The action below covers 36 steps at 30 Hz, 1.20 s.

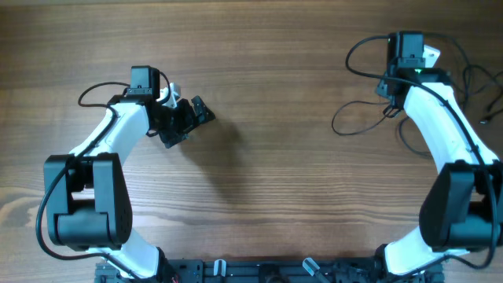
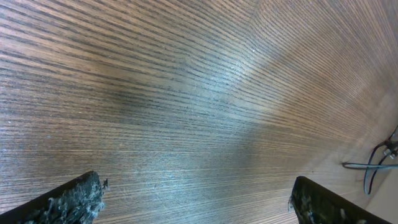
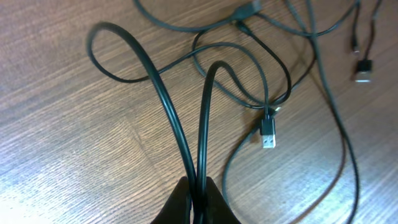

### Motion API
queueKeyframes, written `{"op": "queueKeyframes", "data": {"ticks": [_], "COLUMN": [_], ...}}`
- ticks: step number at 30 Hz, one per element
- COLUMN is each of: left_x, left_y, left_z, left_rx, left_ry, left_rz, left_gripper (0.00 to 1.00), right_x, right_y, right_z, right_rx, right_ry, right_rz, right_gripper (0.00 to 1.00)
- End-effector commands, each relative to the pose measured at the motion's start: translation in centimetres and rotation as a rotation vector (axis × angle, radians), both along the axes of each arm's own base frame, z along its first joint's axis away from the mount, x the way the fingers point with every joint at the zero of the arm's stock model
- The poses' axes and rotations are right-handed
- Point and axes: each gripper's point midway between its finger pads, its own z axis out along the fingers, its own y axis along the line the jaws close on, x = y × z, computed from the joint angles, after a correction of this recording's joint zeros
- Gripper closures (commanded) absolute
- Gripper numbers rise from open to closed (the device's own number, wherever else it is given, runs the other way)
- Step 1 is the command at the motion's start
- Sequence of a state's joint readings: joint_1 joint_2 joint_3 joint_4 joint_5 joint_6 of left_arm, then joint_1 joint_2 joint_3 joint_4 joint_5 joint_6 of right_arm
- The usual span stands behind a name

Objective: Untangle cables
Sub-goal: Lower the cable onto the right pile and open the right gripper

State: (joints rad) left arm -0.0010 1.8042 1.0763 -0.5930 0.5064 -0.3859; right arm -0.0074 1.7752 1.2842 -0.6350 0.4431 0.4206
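Thin black cables [image 3: 203, 118] lie in a loose tangle at the far right of the wooden desk [image 1: 275, 79], strands looping over and under one another around the right arm, with a small USB plug [image 3: 268, 134] resting flat at the end of one cord and a second connector [image 3: 364, 70] lying farther off toward the edge. The right end effector [image 3: 196, 196] is clamped down on the cables, its fingers pinched together on two strands of a doubled-over bend that rise side by side out of the grip and arch away over the knot. The left end effector [image 2: 196, 202], fingers spread fully apart and holding nothing, hangs over bare wood well apart from the tangle, which shows only as a few strands at the corner of its wrist view. The cords look light, limp and smooth-jacketed, likely to slide through a loose pinch and to drag their neighbours along where they cross. A hold on the cord just behind a plug would probably serve best, since the free end could then be drawn back through the loops. Pulling hard on a mid-length bend risks cinching the crossings tighter, and the small plugs may snag on other strands.
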Motion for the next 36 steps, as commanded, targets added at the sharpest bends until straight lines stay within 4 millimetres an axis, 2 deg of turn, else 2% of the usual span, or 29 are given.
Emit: {"op": "queueKeyframes", "data": {"ticks": [1,5,10,14,17,18,19,22,23,24,27,36], "left_x": [0.5,0.5,0.5,0.5,0.5,0.5,0.5,0.5,0.5,0.5,0.5,0.5], "left_y": [-0.1,-0.1,-0.1,-0.1,-0.1,-0.1,-0.1,-0.1,-0.1,-0.1,-0.1,-0.1], "left_z": [0.8,0.8,0.8,0.8,0.8,0.8,0.8,0.8,0.8,0.8,0.8,0.8], "left_rx": [0.004,0.004,0.004,0.004,0.004,0.004,0.004,0.004,0.004,0.004,0.004,0.004], "left_ry": [-0.034,-0.034,-0.034,-0.034,-0.034,-0.034,-0.034,-0.034,-0.034,-0.034,-0.034,-0.034], "left_rz": [-0.009,-0.009,-0.009,-0.009,-0.009,-0.009,-0.009,-0.009,-0.009,-0.009,-0.009,-0.009], "left_gripper": [0.0,0.0,0.0,0.0,0.0,0.0,0.0,0.0,0.0,0.0,0.0,0.0], "right_x": [1.1,2.1,2.2,2.1,2.1,2.2,2.2,2.2,2.2,2.3,2.5,3.4], "right_y": [1.9,4.2,4.7,4.7,4.7,4.7,4.7,4.7,4.7,4.7,4.7,5.2], "right_z": [-2.8,-4.9,-7.3,-8.1,-8.1,-8.1,-8.1,-8.1,-8.0,-7.9,-6.9,0.0], "right_rx": [0.063,0.162,0.195,0.197,0.197,0.197,0.197,0.198,0.197,0.197,0.196,0.202], "right_ry": [0.06,0.078,0.11,0.129,0.126,0.124,0.124,0.124,0.121,0.121,0.118,-0.021], "right_rz": [0.145,0.263,0.272,0.27,0.269,0.27,0.269,0.269,0.269,0.269,0.27,0.294], "right_gripper": [0.92,0.92,0.91,0.74,0.46,0.32,0.25,0.18,0.07,0.02,0.0,0.0]}}
